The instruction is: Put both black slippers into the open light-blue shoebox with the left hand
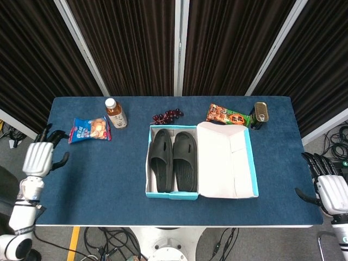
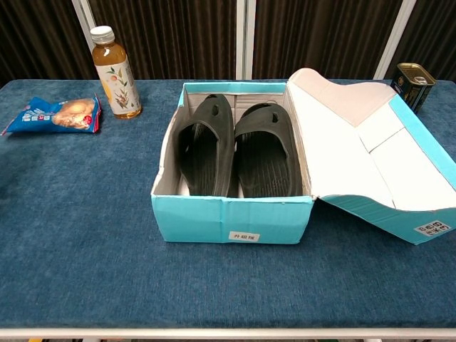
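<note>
1. Head view: both black slippers [image 1: 173, 161] are lying side by side inside the light-blue shoebox [image 1: 173, 193], toes toward the far wall, with the lid [image 1: 224, 160] lying open to the right. The left hand [image 1: 38, 159] is hanging off the table's left edge, well apart from the box, fingers spread and holding nothing. The right hand [image 1: 328, 190] is waiting past the right edge, fingers loosely apart and empty.

2. Chest view: neither hand is showing. The slippers [image 2: 235, 147] are filling the box [image 2: 231, 219], soles down.

3. Judgement: the placing step is looking finished; nothing more is calling for a grasp, only bringing the left hand to rest.
</note>
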Robot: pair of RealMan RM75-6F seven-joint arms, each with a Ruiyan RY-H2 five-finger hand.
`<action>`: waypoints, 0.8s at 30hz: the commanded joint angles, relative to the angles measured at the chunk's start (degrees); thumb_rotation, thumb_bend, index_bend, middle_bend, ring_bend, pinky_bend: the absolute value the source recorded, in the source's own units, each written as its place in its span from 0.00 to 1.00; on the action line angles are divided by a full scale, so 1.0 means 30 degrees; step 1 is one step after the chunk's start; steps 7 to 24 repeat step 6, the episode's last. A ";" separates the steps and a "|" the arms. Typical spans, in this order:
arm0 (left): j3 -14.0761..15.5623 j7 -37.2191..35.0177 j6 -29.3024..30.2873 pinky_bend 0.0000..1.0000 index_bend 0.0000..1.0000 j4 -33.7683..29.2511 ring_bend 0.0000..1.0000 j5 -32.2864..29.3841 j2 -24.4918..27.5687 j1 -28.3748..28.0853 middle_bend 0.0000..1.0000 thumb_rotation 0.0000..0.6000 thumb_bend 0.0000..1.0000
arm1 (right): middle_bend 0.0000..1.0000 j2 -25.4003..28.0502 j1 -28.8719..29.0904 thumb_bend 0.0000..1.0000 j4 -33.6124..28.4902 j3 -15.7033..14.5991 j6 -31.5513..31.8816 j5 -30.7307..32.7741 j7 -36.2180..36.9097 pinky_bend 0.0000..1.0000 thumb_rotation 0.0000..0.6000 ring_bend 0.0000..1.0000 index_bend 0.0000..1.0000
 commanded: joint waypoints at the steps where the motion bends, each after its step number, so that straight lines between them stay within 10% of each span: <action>1: 0.0792 0.0692 0.1556 0.15 0.29 -0.0806 0.00 -0.0048 0.0816 0.1597 0.21 1.00 0.35 | 0.07 -0.0360 -0.0039 0.13 0.0103 -0.0117 0.0394 -0.0432 -0.0090 0.08 1.00 0.00 0.00; 24: 0.1477 0.1232 0.3613 0.15 0.28 -0.2231 0.00 0.1292 0.1188 0.3195 0.21 1.00 0.35 | 0.07 -0.0629 -0.0648 0.13 -0.0201 -0.0324 0.1523 -0.0773 -0.0712 0.08 1.00 0.00 0.00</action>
